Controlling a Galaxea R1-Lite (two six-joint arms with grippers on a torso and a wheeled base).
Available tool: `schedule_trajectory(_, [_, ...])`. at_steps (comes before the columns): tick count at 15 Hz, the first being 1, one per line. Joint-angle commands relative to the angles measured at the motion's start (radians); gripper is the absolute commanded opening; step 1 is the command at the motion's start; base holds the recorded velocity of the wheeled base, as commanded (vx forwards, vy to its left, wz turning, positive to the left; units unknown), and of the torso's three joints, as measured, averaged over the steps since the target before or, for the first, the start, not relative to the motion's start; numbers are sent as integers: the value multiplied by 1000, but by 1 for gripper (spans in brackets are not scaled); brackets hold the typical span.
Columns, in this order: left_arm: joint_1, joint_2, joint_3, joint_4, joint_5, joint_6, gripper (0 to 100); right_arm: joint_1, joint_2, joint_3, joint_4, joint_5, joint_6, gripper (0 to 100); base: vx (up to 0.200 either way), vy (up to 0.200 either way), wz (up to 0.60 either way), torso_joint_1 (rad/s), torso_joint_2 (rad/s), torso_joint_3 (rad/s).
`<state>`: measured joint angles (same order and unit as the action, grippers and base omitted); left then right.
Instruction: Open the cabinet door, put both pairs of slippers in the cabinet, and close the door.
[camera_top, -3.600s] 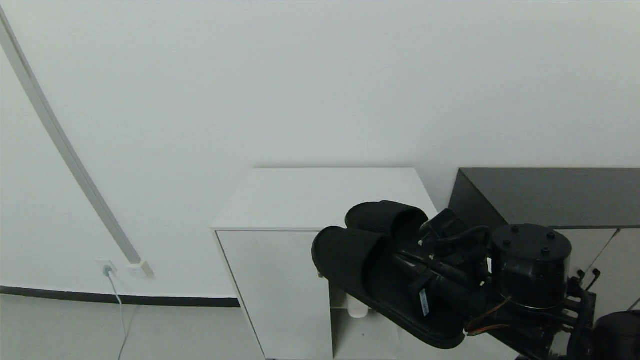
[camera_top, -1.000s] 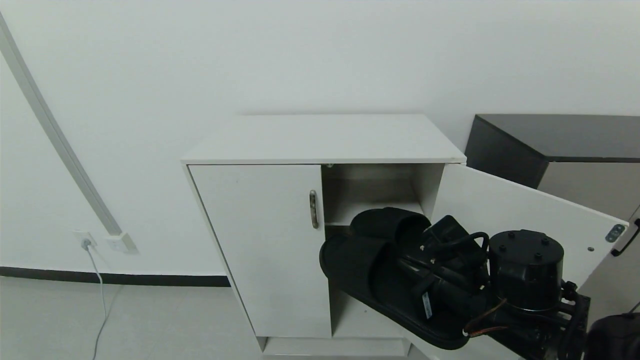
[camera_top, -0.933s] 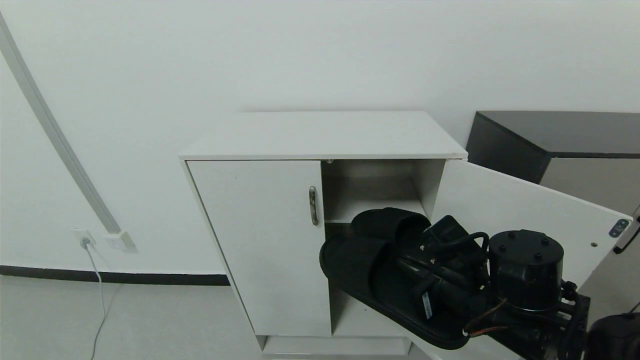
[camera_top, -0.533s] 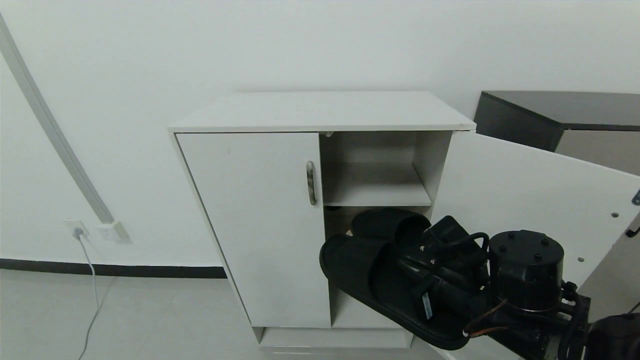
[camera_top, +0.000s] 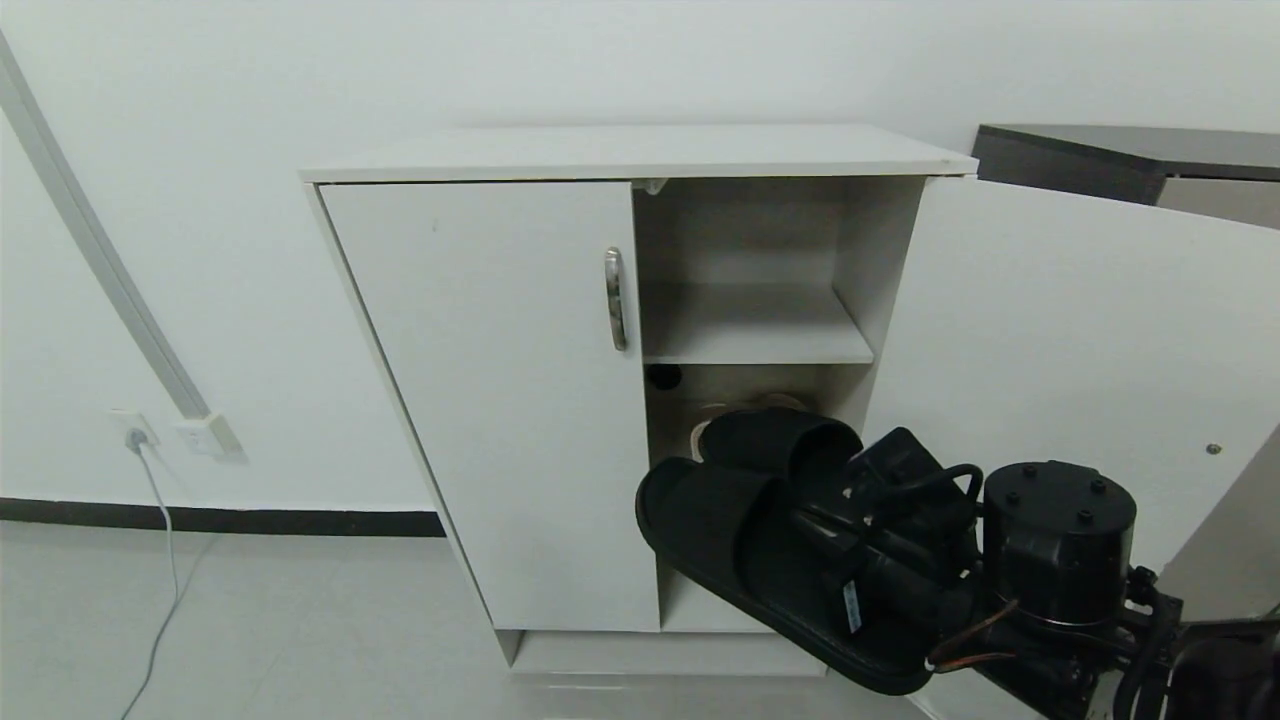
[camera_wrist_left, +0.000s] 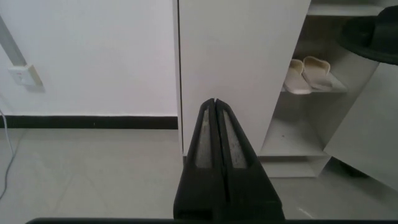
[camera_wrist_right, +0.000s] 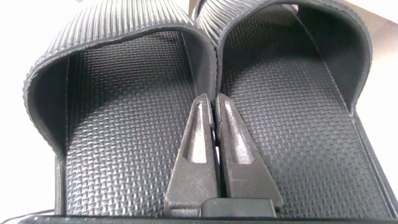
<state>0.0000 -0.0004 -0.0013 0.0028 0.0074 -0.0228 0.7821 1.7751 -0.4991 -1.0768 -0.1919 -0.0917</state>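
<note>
While black slippers (camera_top: 740, 520) are pinched in the right gripper (camera_wrist_right: 212, 99), lower right, a level entry onto the shelf (camera_top: 755, 335) at centre is advised; the left gripper (camera_wrist_left: 215, 102) is pressed together.

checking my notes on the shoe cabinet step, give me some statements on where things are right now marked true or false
1. The white cabinet's right door stands open. True.
2. The pair of black ribbed rubber slippers lies inside the cabinet. False: the right gripper holds it in front of the cabinet, fingers shut on it.
3. A pair of beige slippers sits on a shelf inside. True.
4. The left gripper has its fingers open. False: they are shut, holding nothing.
5. The left door with the metal handle is open. False: it is closed.
</note>
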Motion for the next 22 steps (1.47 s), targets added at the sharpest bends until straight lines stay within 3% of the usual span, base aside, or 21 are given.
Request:
schedule_trajectory(1, [0,0,0,-1,0,0,0,0,14,5,-17,-1,0,0,0,0,0,-2,71,46])
schedule_trajectory(7, [0,0,0,-1,2,0,0,0,90,-15,-89,-24,-5,0,0,0,0,-3,56,41])
schedule_trajectory(9, [0,0,0,-1,2,0,0,20,142,-96,-92,-193,-2,0,0,0,0,1,35,21])
schedule_trajectory(11, [0,0,0,-1,2,0,0,54,179,-174,-75,-294,7,0,0,0,0,0,0,0])
schedule_trajectory(15, [0,0,0,-1,2,0,0,144,170,-340,169,-517,135,0,0,0,0,0,0,0])
schedule_trajectory(19, [0,0,0,-1,0,0,0,170,125,-357,210,-544,141,0,0,0,0,0,0,0])
schedule_trajectory(22, [0,0,0,-1,0,0,0,155,122,-435,259,-621,141,0,0,0,0,0,0,0])
